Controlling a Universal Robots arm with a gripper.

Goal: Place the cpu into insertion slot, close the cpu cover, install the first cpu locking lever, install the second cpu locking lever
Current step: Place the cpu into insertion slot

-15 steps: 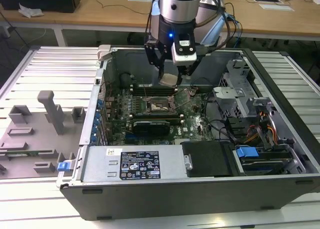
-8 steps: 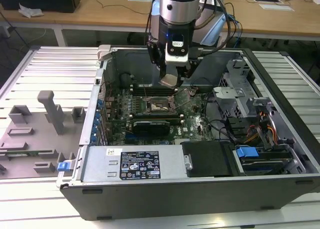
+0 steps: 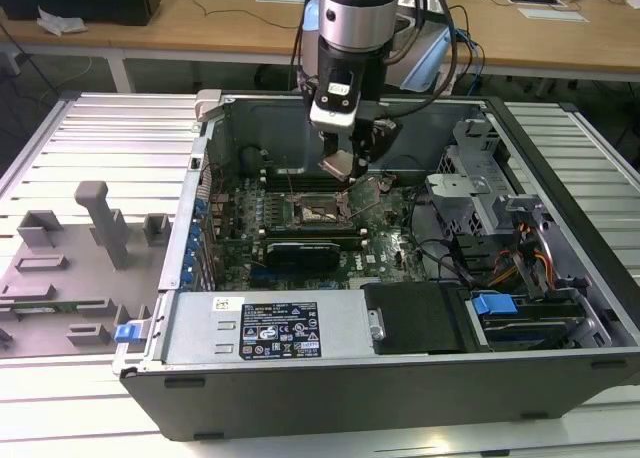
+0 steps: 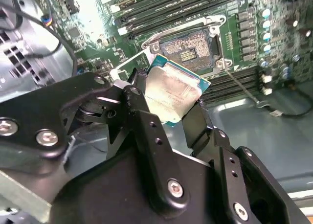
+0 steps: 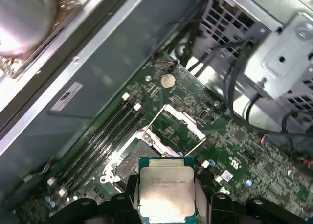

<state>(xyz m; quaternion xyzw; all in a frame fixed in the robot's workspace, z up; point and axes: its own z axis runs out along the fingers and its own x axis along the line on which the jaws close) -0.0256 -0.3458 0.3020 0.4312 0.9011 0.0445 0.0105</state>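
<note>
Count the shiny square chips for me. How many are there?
1. The cpu is gripped in the tool, held up near the insertion slot. More could be hidden inside the case.

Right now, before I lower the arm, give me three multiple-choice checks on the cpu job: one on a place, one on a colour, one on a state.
1. Where is the cpu?
A. lying on the case floor
B. held in the gripper, above the circuit board
C. on the table outside the case

2. What colour is the cpu's rim?
A. red
B. blue-green
C. yellow

3. The insertion slot is:
A. empty
B. filled with a chip
C. under a heatsink

Answers:
1 B: both wrist views show it clamped above the board.
2 B: a blue-green edge frames its pale metal face.
3 A: its bare contact field shows.
</note>
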